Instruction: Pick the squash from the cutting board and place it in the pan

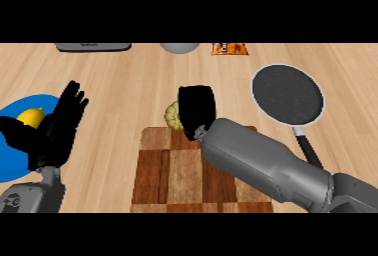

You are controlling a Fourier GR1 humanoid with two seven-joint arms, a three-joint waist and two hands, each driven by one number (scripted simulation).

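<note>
No words, numbers or brand marks can be read anywhere in the head view. The orange packet (229,48) at the far edge of the desk (133,85) carries dark and pale printed marks, but they are too small and blurred to make out as letters. The grey appliance (93,47) at the far left of the desk shows a faint lighter smudge on its near face that may be a label, yet nothing on it is legible.
</note>
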